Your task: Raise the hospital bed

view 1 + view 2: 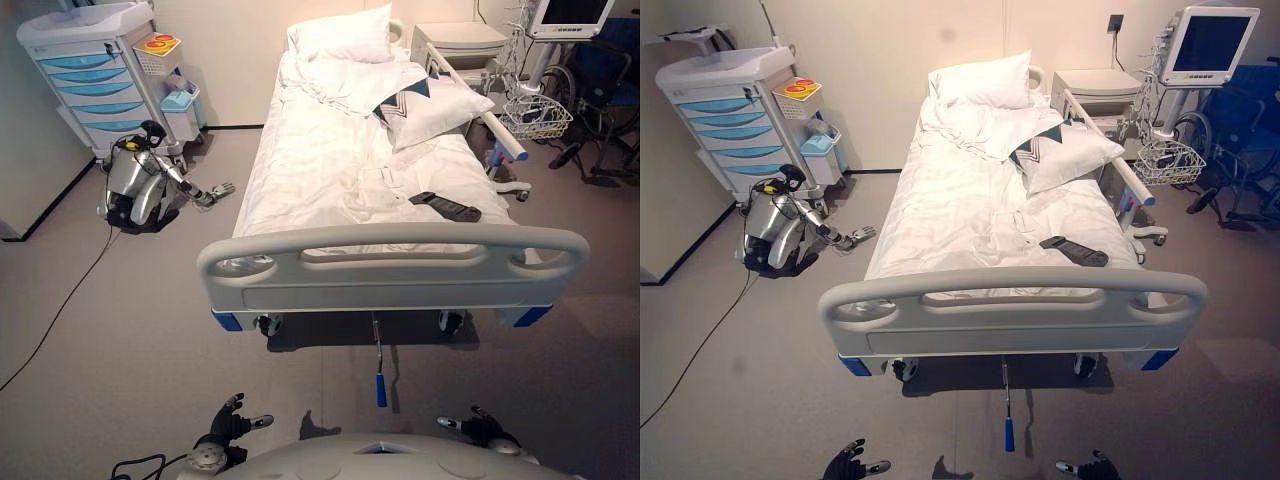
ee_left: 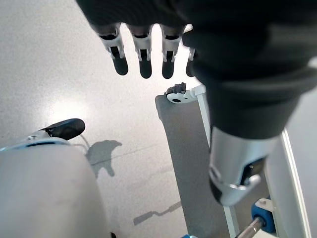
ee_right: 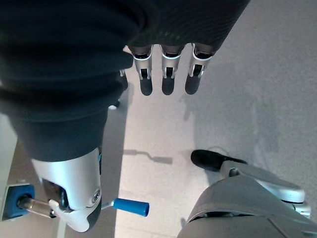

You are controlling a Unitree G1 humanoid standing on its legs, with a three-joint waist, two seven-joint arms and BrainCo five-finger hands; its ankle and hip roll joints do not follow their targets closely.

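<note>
Your hospital bed (image 1: 380, 180) stands lengthwise straight ahead, its grey footboard (image 1: 392, 262) nearest you. Its crank (image 1: 379, 365), with a blue grip, sticks out over the floor from under the foot end. Your left hand (image 1: 228, 422) and right hand (image 1: 478, 425) hang low on either side of that crank, fingers (image 2: 143, 52) straight and relaxed, holding nothing.

White bed (image 1: 330, 170) linen, blue-handled crank (image 1: 381, 388) — black remote (image 1: 445, 207) (pillow (image 1: 432, 108) navy-patterned).
</note>
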